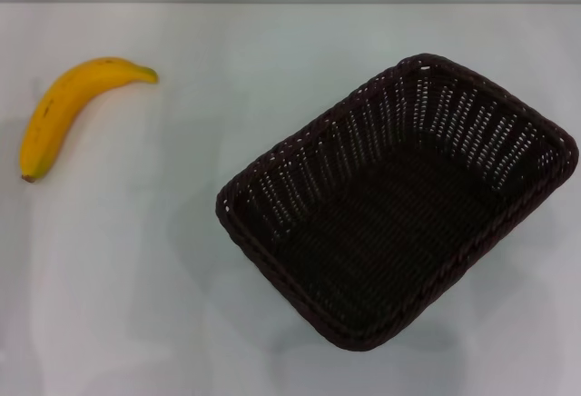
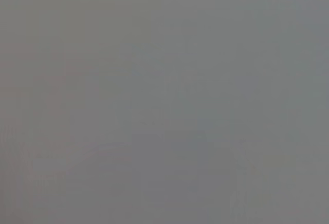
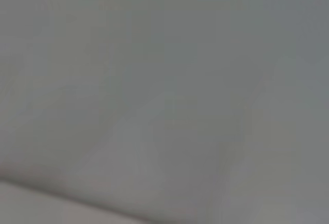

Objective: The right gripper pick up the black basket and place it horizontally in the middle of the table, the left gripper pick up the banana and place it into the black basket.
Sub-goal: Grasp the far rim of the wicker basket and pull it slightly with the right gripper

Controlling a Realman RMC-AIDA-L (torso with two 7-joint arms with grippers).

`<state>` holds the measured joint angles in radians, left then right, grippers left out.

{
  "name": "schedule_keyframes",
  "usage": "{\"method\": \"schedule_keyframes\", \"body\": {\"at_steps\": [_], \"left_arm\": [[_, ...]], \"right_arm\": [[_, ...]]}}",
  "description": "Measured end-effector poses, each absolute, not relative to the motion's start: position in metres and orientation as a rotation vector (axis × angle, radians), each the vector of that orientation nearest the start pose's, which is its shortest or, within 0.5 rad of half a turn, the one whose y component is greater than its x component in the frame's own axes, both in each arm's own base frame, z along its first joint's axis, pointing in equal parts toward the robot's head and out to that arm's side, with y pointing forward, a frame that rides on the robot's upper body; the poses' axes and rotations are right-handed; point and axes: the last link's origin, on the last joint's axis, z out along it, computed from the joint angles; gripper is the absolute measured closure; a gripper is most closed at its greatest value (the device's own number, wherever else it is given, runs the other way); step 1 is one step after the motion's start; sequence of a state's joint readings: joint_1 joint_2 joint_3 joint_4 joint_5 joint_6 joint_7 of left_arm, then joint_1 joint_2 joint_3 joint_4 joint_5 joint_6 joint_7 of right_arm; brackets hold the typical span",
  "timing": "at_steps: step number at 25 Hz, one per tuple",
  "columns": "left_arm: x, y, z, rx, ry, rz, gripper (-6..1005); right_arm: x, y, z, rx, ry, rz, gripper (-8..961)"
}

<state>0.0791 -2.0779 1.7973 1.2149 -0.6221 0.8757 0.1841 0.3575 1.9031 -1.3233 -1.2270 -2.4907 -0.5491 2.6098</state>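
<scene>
Head view shows a ripe yellow curved banana (image 1: pixel 68 110) upper left and a dark woven rectangular basket (image 1: pixel 399 201), skewed, right of centre on the white table (image 1: pixel 163 305), no writing visible, neither gripper seen.

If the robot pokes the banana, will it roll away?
Probably not far: the banana lies curved and flat on the table, so it would likelier spin or slide. Its smooth peel may slip; hard squeezing could bruise it.

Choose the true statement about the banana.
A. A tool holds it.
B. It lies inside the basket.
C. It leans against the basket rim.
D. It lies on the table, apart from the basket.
D: the banana lies on the table, apart from the empty basket.
</scene>
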Motion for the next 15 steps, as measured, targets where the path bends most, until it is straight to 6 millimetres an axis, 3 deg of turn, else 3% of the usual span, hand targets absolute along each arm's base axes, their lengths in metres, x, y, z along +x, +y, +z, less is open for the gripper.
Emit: {"method": "schedule_keyframes", "body": {"at_steps": [6, 15], "left_arm": [[-0.262, 0.303, 0.100, -1.129, -0.420, -0.872, 212], [-0.262, 0.302, 0.098, -1.134, -0.426, -0.873, 212]], "right_arm": [[0.249, 0.407, 0.141, -2.046, 0.823, 0.215, 121], [0.219, 0.398, 0.141, -2.279, 0.789, 0.131, 125]]}}
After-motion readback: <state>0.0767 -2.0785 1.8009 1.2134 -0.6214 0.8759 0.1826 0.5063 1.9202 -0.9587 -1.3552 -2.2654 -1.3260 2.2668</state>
